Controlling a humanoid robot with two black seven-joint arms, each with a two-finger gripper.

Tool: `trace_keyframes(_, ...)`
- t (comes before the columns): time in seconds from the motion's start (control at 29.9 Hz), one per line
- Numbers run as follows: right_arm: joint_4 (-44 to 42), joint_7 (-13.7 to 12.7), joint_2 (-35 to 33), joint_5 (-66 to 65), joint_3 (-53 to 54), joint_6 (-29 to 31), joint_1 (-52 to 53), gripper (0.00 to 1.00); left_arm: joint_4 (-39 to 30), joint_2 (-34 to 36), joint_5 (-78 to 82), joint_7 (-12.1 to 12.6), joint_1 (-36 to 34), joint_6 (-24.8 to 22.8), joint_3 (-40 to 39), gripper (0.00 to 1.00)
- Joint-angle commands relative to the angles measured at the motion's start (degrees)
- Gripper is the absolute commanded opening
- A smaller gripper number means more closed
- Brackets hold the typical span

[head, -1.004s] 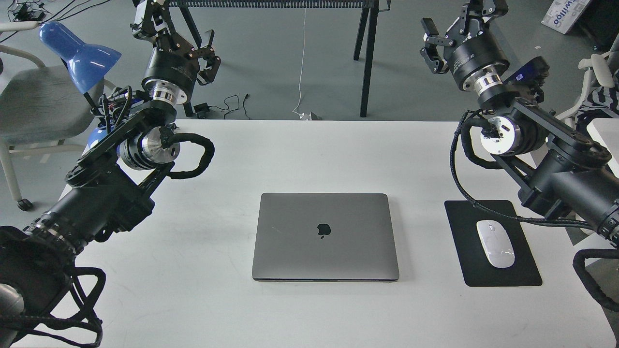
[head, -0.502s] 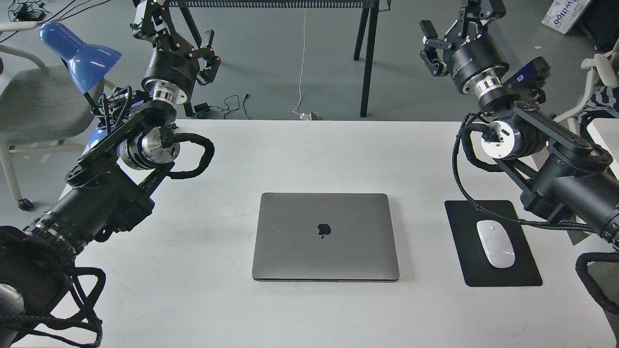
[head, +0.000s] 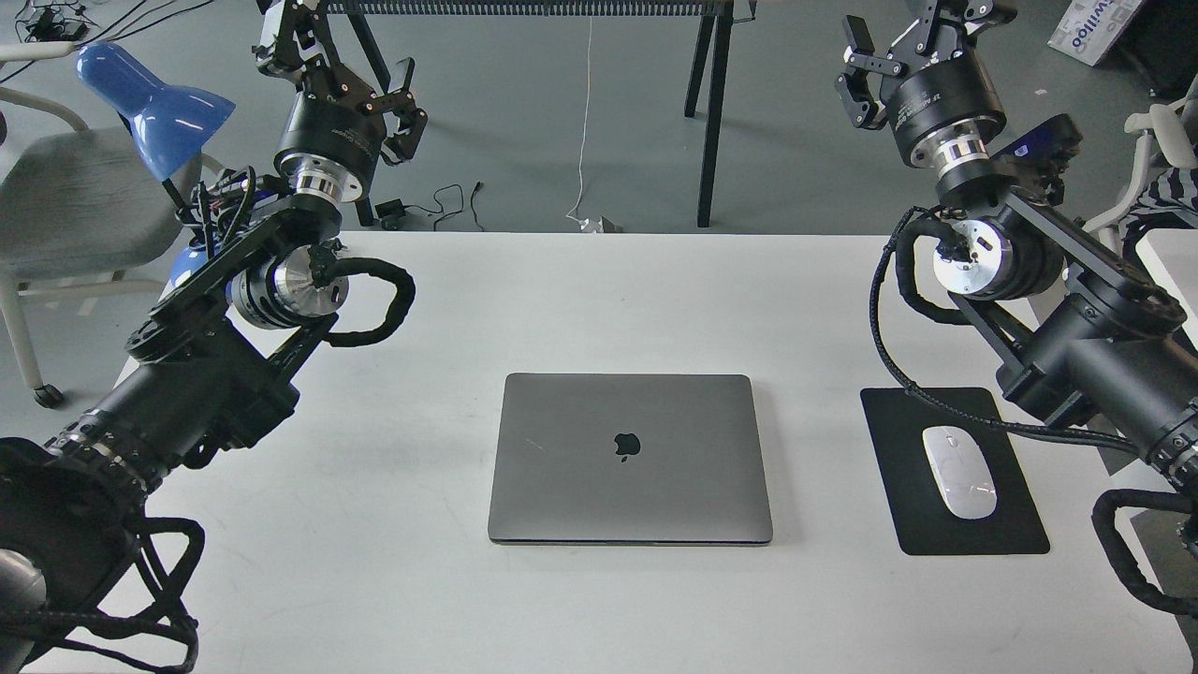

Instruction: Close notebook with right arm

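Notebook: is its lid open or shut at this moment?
Shut. The notebook lies flat on the table, lid down with the apple logo facing up; no screen or keyboard shows.

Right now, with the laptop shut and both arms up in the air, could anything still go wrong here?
Little, likely. The notebook lies flat and closed, clear of both arms. The right arm's cable loop hangs just above the mouse pad and might snag the white mouse if the arm swings low. The right gripper is raised beyond the table.
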Motion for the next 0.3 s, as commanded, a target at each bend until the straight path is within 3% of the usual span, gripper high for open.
trace_keyframes(0.0,-0.01,0.00,0.69,0.09,0.39,-0.31,-0.40,1.00,-0.06,0.00,0.00,0.00,0.00,0.00,0.01,1.00)
trace_keyframes(0.27,-0.01,0.00,0.96,0.09,0.39,-0.57,-1.11,1.00,0.03,0.00,0.00,0.00,0.00,0.00,0.01,1.00)
